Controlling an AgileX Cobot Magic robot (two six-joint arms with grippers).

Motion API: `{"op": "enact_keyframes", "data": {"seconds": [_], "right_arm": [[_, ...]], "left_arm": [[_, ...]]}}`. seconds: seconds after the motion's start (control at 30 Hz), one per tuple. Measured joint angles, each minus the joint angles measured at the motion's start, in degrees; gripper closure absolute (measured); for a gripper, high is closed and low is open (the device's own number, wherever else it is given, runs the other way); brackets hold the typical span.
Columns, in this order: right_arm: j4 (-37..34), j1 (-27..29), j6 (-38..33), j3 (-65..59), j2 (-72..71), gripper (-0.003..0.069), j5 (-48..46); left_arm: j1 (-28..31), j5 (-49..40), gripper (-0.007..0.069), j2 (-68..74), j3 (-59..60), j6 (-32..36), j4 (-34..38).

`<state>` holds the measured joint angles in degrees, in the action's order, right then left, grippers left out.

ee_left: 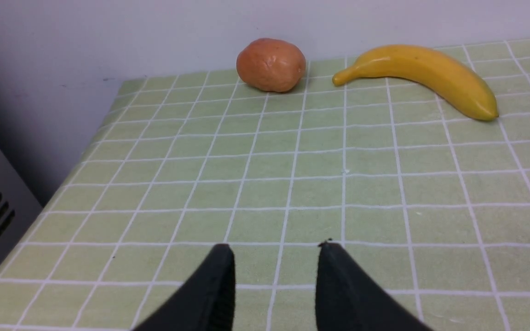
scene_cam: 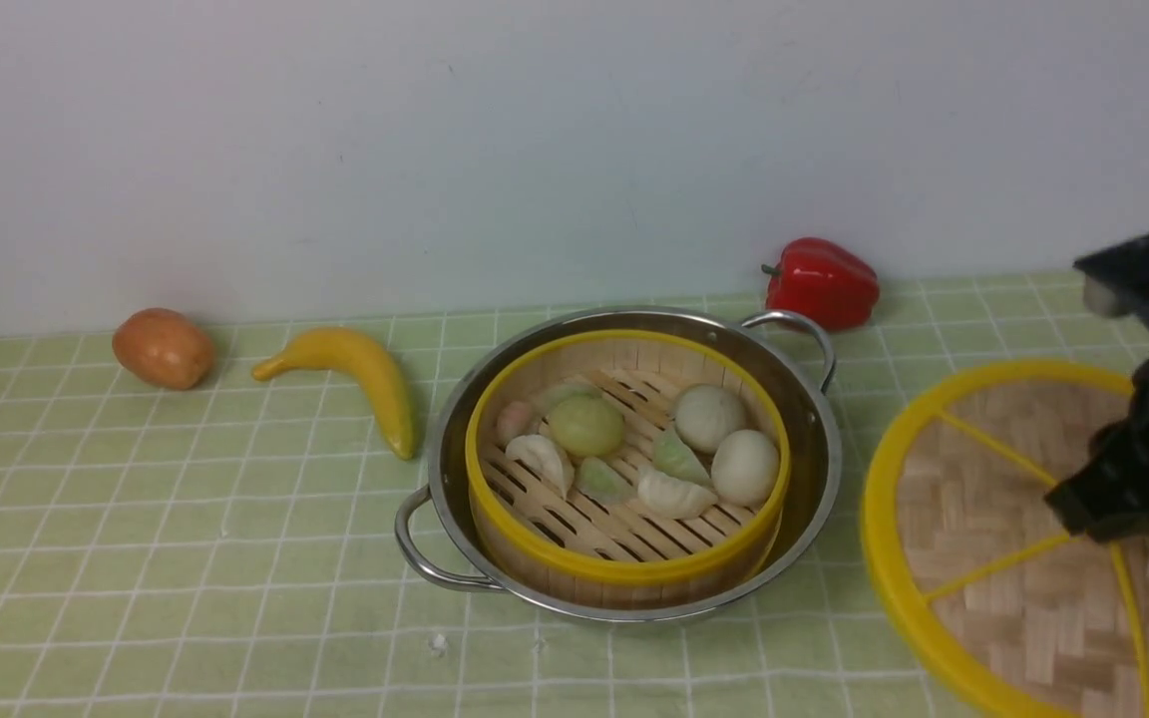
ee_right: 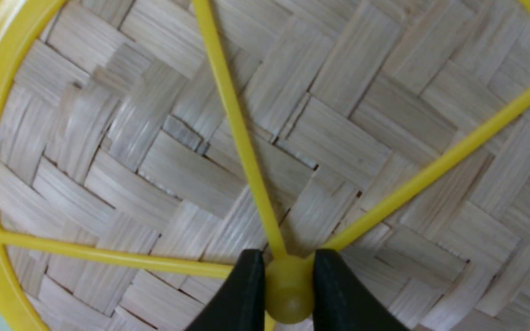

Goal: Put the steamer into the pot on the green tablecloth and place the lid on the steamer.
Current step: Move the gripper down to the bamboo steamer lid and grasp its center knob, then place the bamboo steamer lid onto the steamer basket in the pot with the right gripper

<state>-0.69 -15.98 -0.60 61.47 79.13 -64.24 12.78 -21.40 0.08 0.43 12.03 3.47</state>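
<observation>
Pale green tablecloth [scene_cam: 136,558] with a thin white grid covers the whole tabletop, and a plain whitish wall [scene_cam: 535,150] stands behind it. At the left of the front view I see a brown potato [scene_cam: 164,347], then a yellow banana [scene_cam: 355,379] just beside the pot [scene_cam: 812,454]. That pot is shiny steel with two looped wire handles and sits at centre frame. The steamer [scene_cam: 624,568] stands inside it: bamboo walls, yellow rim and a slatted floor carrying white and pale-green dumplings [scene_cam: 709,417]. A red pepper [scene_cam: 822,282] lies behind the pot, toward the upper right. The lid [scene_cam: 993,538], a flat woven-bamboo disc with a thick yellow rim and yellow spokes, fills the lower right corner. My right gripper [ee_right: 288,264] pinches its yellow central knob [ee_right: 289,294] between black fingers. My left gripper [ee_left: 276,250] hangs over bare cloth, fingers spread, holding nothing.
</observation>
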Motion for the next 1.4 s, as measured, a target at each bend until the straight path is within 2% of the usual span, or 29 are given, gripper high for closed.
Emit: {"op": "enact_keyframes", "data": {"seconds": [0.1,0.13,0.23,0.47,0.77,1.4], "right_arm": [[-5.80,-2.10,-5.25,5.68,0.33,0.0513,2.41],[-5.80,-2.29,-5.25,5.68,0.34,0.0513,2.41],[-12.61,-6.71,-11.32,11.55,4.32,0.0513,6.76],[-14.02,-13.85,-18.57,20.25,16.19,0.0513,12.17],[-13.13,-14.97,-19.63,27.84,27.06,0.0513,13.46],[-14.43,-14.97,-20.72,28.27,29.21,0.0513,17.52]], "left_arm": [[0.00,0.00,0.0382,0.00,0.00,0.00,0.00],[0.00,0.00,0.0382,0.00,0.00,0.00,0.00],[0.00,0.00,0.0382,0.00,0.00,0.00,0.00],[0.00,0.00,0.0382,0.00,0.00,0.00,0.00],[0.00,0.00,0.0382,0.00,0.00,0.00,0.00],[0.00,0.00,0.0382,0.00,0.00,0.00,0.00]]}}
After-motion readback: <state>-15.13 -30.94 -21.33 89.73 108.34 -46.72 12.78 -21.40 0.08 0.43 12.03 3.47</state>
